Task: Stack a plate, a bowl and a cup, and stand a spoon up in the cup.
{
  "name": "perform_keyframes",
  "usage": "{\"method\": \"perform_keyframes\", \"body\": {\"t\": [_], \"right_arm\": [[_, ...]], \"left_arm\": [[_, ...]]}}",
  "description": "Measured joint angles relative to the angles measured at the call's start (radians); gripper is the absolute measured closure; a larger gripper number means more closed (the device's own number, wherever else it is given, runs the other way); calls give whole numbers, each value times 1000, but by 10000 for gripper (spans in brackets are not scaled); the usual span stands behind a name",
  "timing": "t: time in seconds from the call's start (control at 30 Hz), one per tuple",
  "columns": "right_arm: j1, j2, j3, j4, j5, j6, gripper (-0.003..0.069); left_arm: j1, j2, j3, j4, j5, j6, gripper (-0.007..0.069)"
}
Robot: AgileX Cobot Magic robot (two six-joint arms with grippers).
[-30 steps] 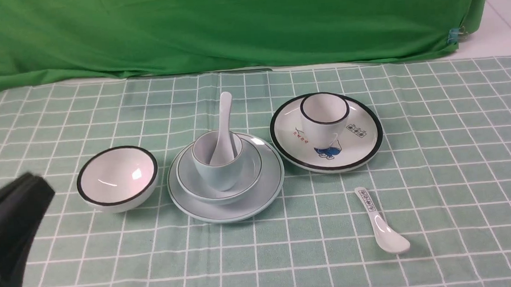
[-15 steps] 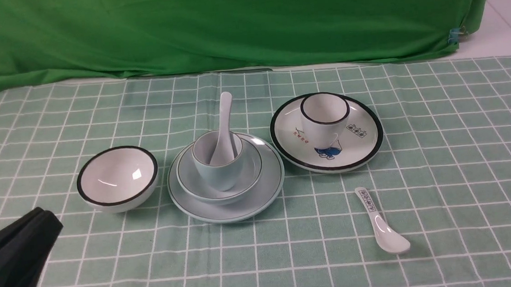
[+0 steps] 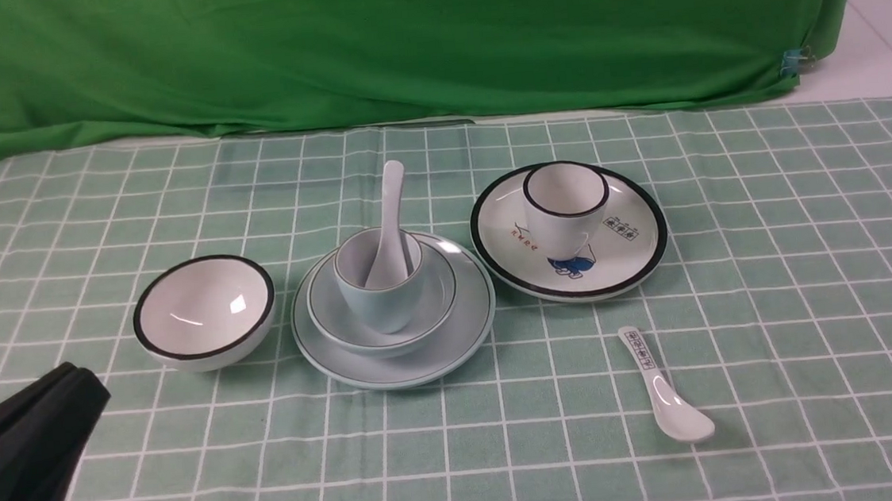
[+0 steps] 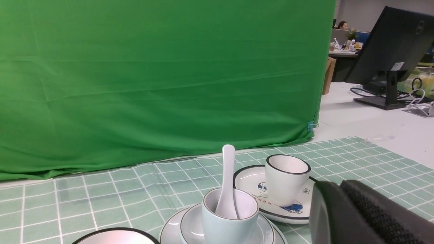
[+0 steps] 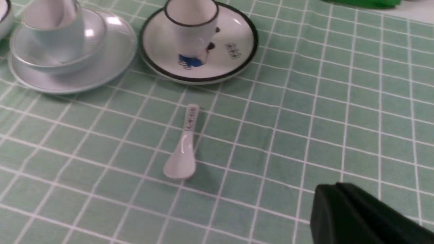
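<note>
The pale blue plate lies at the table's middle. The pale blue bowl sits on it, and the pale blue cup stands in the bowl. The plain white spoon stands in the cup, handle up and leaning toward the back. The stack also shows in the left wrist view, with cup and spoon. My left gripper is shut and empty, high at the near left, apart from the stack. My right gripper is shut and empty over bare cloth; it is out of the front view.
A white black-rimmed bowl stands left of the stack. A white black-rimmed plate with drawings carries a white black-rimmed cup at the right. A printed spoon lies at the near right. A green backdrop hangs behind.
My left gripper has barely moved. My right gripper has slipped out of the front view at the right edge. The tableware has not moved.
</note>
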Motion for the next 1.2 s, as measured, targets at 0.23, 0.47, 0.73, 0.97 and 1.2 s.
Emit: {"method": "perform_keyframes", "body": {"t": [0.23, 0.47, 0.73, 0.97, 1.2], "right_arm": [[-174, -301, 423, 40, -282, -43, 643], [-160, -405, 548, 43, -335, -45, 643], [-111, -417, 548, 43, -342, -4, 643], [-111, -417, 548, 43, -342, 11, 626], [-111, -417, 548, 43, -342, 11, 622]], "left_arm": [[0, 0, 0, 0, 0, 0, 612], [0, 0, 0, 0, 0, 2, 612], [0, 0, 0, -1, 1, 3, 612], [0, 0, 0, -1, 1, 3, 612], [0, 0, 0, -1, 1, 3, 612]]}}
